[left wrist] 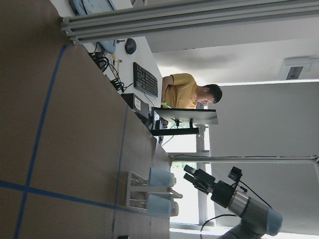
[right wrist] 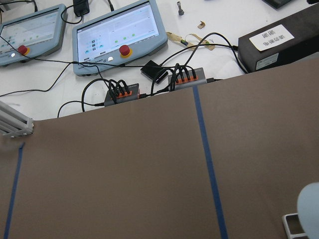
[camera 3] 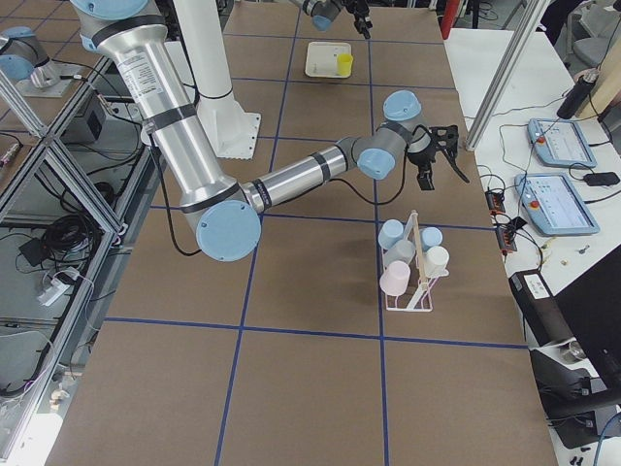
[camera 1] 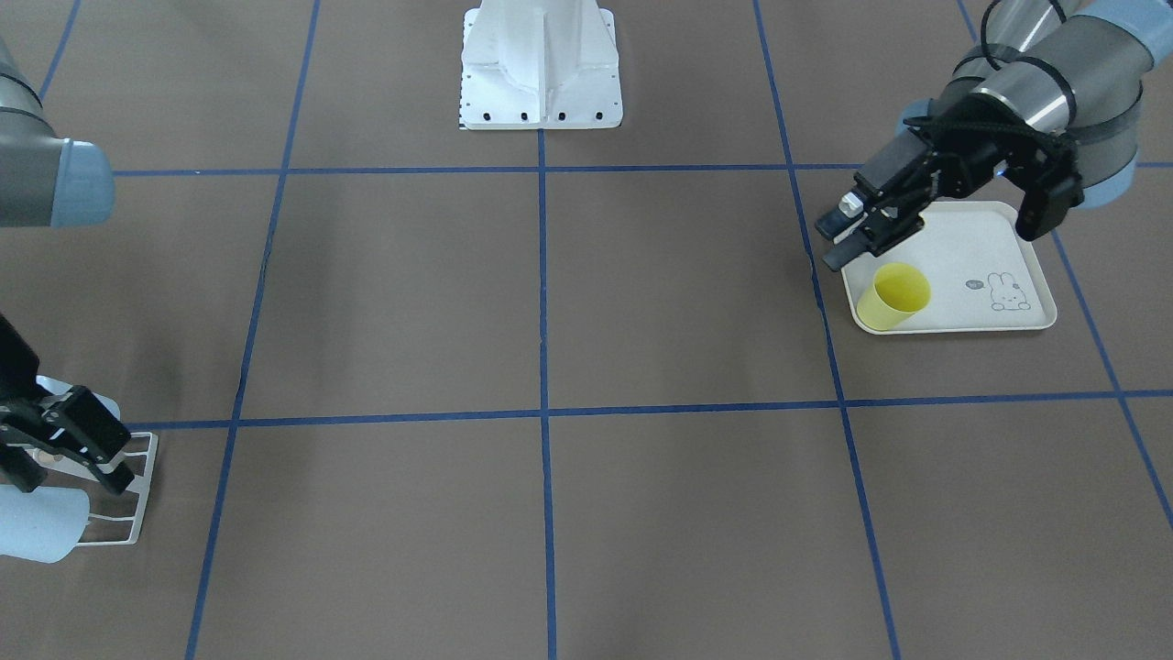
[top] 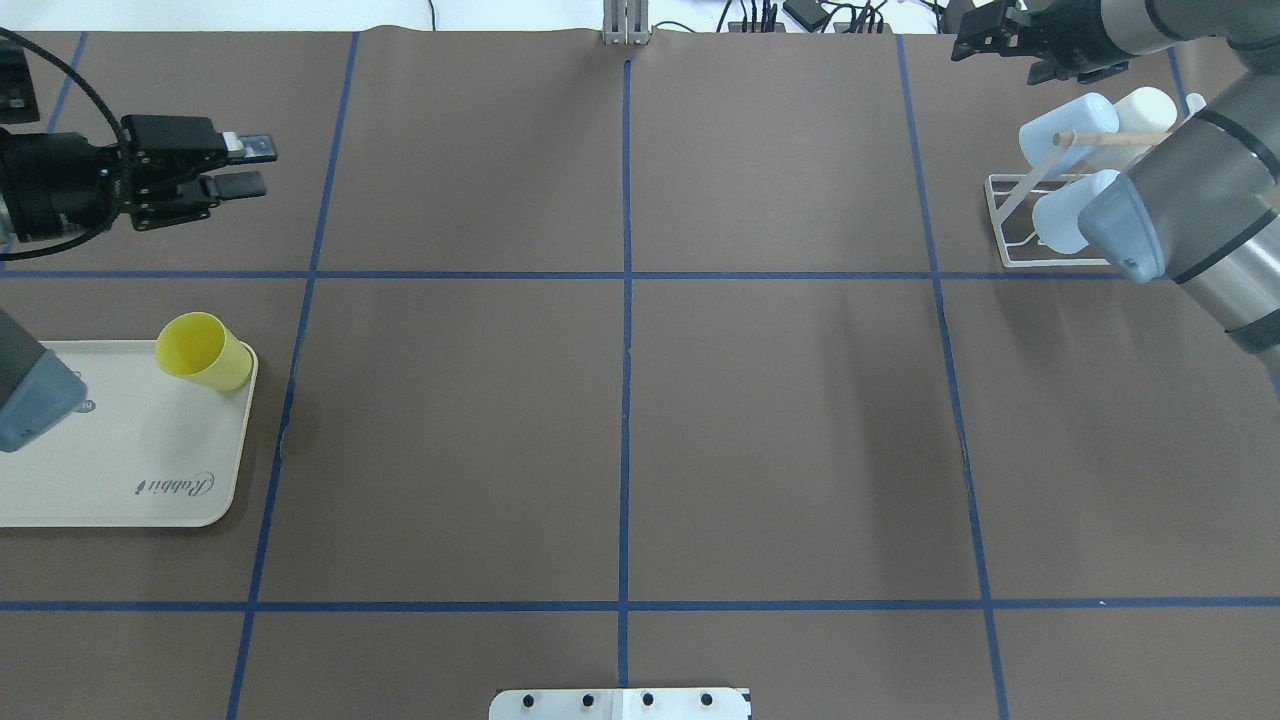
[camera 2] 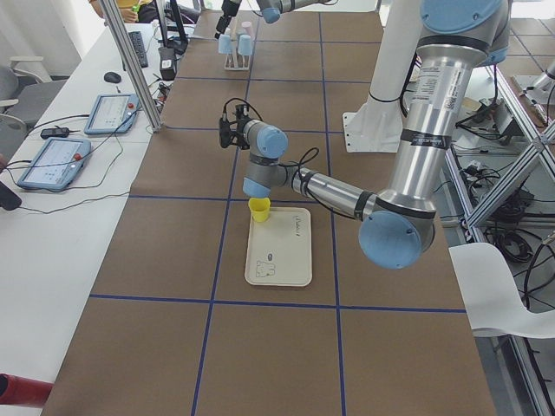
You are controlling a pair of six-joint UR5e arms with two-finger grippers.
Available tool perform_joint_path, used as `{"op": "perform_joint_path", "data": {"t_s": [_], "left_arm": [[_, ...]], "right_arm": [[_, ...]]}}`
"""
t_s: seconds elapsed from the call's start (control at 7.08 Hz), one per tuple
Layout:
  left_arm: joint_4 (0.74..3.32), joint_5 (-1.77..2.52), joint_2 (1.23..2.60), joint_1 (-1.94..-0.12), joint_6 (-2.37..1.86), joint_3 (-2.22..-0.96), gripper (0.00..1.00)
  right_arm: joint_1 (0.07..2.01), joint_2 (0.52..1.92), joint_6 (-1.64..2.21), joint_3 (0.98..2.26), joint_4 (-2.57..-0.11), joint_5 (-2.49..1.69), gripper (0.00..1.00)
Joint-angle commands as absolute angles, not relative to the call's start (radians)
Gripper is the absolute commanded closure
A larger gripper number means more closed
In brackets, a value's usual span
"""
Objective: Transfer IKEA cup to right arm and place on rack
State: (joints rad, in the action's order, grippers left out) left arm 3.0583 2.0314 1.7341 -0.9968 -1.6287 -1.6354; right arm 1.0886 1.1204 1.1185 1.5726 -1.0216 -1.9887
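Cream rabbit-print tray (top: 130, 440), pale-blue cups (top: 1075, 118)

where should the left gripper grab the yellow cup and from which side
Probably its round wall just below the rim, straddling the cup from the table-centre side. It stands upright, mouth up, in a corner of the tray, and the open left gripper hangs beyond that corner.

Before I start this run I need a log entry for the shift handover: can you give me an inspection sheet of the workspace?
Surface: brown table cover with blue tape grid.
Job's things: yellow cup stands mouth up on a corner of the cream tray; rack carries pale cups.
Clutter: nothing seen.
Grippers: left gripper open, empty, apart from the cup; right gripper open, empty, near the rack.
Cables: black cable loops at the left wrist; wires on the bench.
Surroundings: two teach pendants, a seated person.
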Motion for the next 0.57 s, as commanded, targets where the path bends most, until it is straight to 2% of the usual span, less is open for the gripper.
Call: {"op": "perform_joint_path", "data": {"t_s": [0.0, 0.14, 0.42], "left_arm": [[2.772, 2.043, 1.656, -1.054, -1.275, -1.676, 0.32], [2.653, 2.037, 1.599, -1.061, -1.126, -1.722, 0.32], [2.324, 2.033, 1.595, -1.043, -1.097, -1.793, 0.32]], "right_arm": [[1.023, 1.089, 1.199, 1.594, -1.022, -1.942, 0.00], [0.996, 1.082, 1.210, 1.594, -1.022, -1.915, 0.00], [0.980, 1.071, 1.210, 1.586, -1.023, -1.902, 0.00]]}}
